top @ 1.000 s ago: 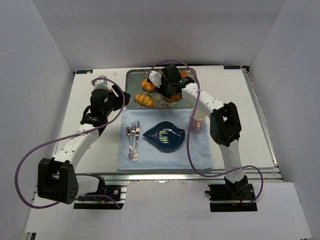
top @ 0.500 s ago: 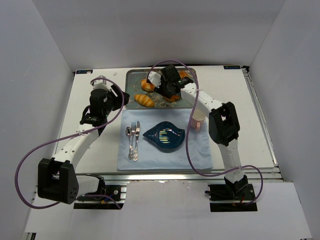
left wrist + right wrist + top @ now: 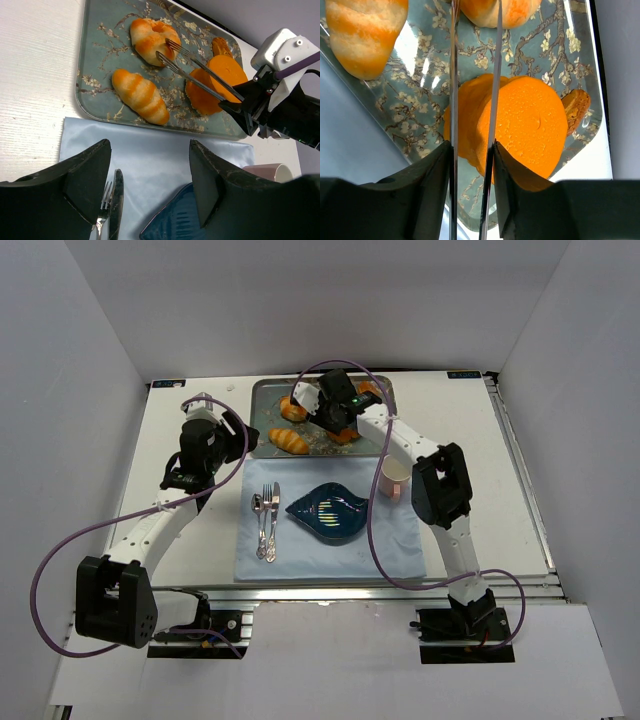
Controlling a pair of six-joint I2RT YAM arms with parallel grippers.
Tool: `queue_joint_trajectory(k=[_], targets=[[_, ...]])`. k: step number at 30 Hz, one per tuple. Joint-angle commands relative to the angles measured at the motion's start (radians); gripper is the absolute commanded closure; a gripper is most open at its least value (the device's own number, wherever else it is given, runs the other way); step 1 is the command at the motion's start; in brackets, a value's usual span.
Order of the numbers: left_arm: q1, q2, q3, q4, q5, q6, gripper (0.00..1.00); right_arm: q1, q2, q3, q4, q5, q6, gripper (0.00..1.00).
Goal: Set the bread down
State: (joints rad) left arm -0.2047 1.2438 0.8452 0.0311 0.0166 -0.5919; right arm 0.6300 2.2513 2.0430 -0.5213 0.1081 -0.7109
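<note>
Bread (image 3: 150, 40) sat in the tray (image 3: 85, 75), toward the 10 o'clock corner seen from the top camera. It was near-round, so it had no real pointing end. In the left wrist view its slight long axis ran about 11 to 5.

Tray also held a ridged roll (image 3: 141, 96) at 7 o'clock of the bread, long axis about 10 to 4. An orange cake (image 3: 215, 85) lay at 3 o'clock and a small brown piece (image 3: 221, 46) sat in the far corner.

Right hand (image 3: 470, 155) was clamped on tongs (image 3: 190, 75). Both tong tips were at the bread's 4 o'clock edge, but I couldn't tell whether they touched it.

Left hand (image 3: 150, 150) had its fingers wide apart, holding nothing, above the tray's 8 o'clock corner.

On the cloth were a blue plate (image 3: 330, 512), cutlery (image 3: 266, 520) at its 9 o'clock and a cup (image 3: 395, 478) at 2 o'clock. Everything was on the white worktop (image 3: 500, 490).
</note>
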Motion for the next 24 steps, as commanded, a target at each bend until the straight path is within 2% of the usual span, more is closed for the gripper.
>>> queue_joint_trajectory(k=[1, 7, 14, 20, 24], targets=[[0.005, -0.024, -0.006, 0.013, 0.014, -0.003, 0.27, 0.005, 0.017, 0.068, -0.028, 0.010, 0.010, 0.58], [0.007, -0.026, -0.005, 0.012, 0.014, -0.002, 0.27, 0.007, 0.034, 0.092, -0.069, 0.012, 0.021, 0.68], [0.007, -0.027, -0.001, 0.013, 0.016, -0.003, 0.27, 0.007, 0.039, 0.117, -0.117, -0.010, 0.040, 0.85], [0.008, -0.029, 0.005, 0.010, 0.016, -0.003, 0.27, 0.004, 0.002, 0.115, -0.112, -0.068, 0.088, 0.93], [0.007, -0.032, 0.008, 0.009, 0.016, -0.003, 0.27, -0.006, -0.039, 0.097, -0.094, -0.099, 0.125, 0.95]])
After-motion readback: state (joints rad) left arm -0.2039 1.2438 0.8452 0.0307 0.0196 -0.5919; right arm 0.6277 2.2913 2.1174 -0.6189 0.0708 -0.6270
